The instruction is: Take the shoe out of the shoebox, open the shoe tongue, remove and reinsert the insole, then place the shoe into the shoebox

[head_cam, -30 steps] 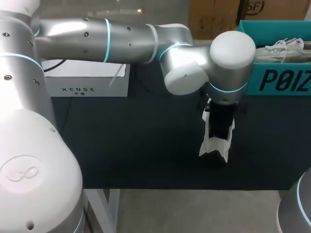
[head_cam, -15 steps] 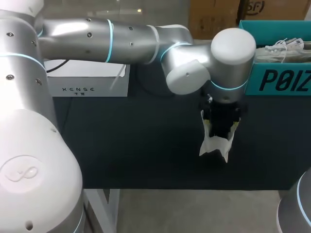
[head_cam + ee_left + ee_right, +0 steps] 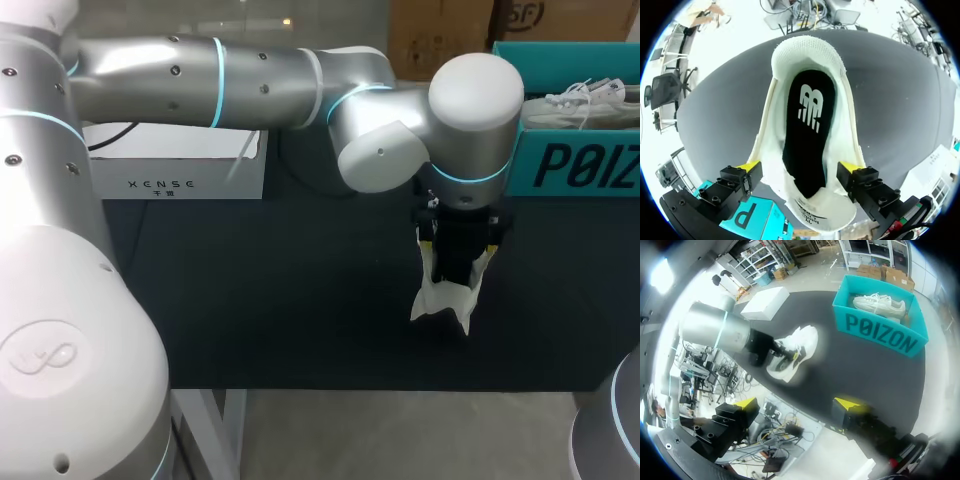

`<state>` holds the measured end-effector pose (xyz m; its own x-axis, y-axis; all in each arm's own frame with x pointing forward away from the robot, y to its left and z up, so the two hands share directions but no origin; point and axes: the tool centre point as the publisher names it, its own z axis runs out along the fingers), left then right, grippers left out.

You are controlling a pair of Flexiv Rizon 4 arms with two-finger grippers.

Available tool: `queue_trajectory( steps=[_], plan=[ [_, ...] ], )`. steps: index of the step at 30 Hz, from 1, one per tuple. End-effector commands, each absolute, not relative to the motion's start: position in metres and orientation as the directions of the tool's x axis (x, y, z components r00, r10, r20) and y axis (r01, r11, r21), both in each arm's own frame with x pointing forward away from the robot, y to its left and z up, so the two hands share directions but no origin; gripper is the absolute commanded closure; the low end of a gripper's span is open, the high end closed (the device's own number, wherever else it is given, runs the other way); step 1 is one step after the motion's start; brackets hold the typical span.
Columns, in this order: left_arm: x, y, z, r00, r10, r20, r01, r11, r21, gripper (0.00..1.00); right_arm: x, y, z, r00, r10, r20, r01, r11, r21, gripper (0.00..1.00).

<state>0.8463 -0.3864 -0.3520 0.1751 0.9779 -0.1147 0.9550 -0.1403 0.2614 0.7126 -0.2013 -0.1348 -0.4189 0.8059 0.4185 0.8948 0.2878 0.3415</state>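
A white shoe point(image 3: 443, 297) lies on the dark table mat, its heel away from the shoebox. In the left wrist view the white shoe point(image 3: 845, 115) shows its mouth wide open, with the black insole point(image 3: 807, 125) lying flat inside. My left gripper point(image 3: 457, 250) hangs straight over the tongue end of the mouth. It is open, and the left gripper's point(image 3: 800, 167) yellow fingertips point(image 3: 748, 166) stand on either side of the shoe. The teal shoebox point(image 3: 572, 165) stands at the back right and holds a second white shoe point(image 3: 585, 98). My right gripper point(image 3: 797, 403) is open and empty, off the table's front right.
A white carton point(image 3: 180, 170) stands at the back left of the mat point(image 3: 280, 290). My left arm point(image 3: 260, 80) spans the back of the table from the left. Part of my right arm point(image 3: 612, 425) shows at the front right corner.
My left gripper has opened: its fingers were close together in the shoe's mouth and now stand wide apart. The shoe has stayed in place. The right arm has not moved.
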Motion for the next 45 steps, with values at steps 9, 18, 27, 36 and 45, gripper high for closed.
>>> queue_trajectory(
  steps=[9,18,27,36,45],
  plan=[
    [0.844,-0.386,-0.311,0.17,0.975,-0.142,0.948,-0.123,0.293,0.0,0.714,-0.202,-0.135,-0.419,0.806,0.419,0.895,0.289,0.338,0.0],
    [0.862,-0.37,-0.275,0.146,0.978,-0.15,0.94,-0.09,0.329,0.0,0.714,-0.202,-0.135,-0.419,0.806,0.419,0.895,0.289,0.338,0.0],
    [0.891,-0.355,-0.253,0.119,0.985,-0.129,0.928,-0.064,0.366,0.0,0.714,-0.202,-0.135,-0.419,0.806,0.419,0.895,0.289,0.338,0.0],
    [0.909,-0.372,-0.277,0.136,0.983,-0.12,0.944,-0.092,0.316,1.0,0.714,-0.202,-0.135,-0.419,0.806,0.419,0.895,0.289,0.338,0.0],
    [0.902,-0.382,-0.3,0.16,0.98,-0.116,0.951,-0.121,0.283,1.0,0.714,-0.202,-0.135,-0.419,0.806,0.419,0.895,0.289,0.338,0.0]
  ],
)
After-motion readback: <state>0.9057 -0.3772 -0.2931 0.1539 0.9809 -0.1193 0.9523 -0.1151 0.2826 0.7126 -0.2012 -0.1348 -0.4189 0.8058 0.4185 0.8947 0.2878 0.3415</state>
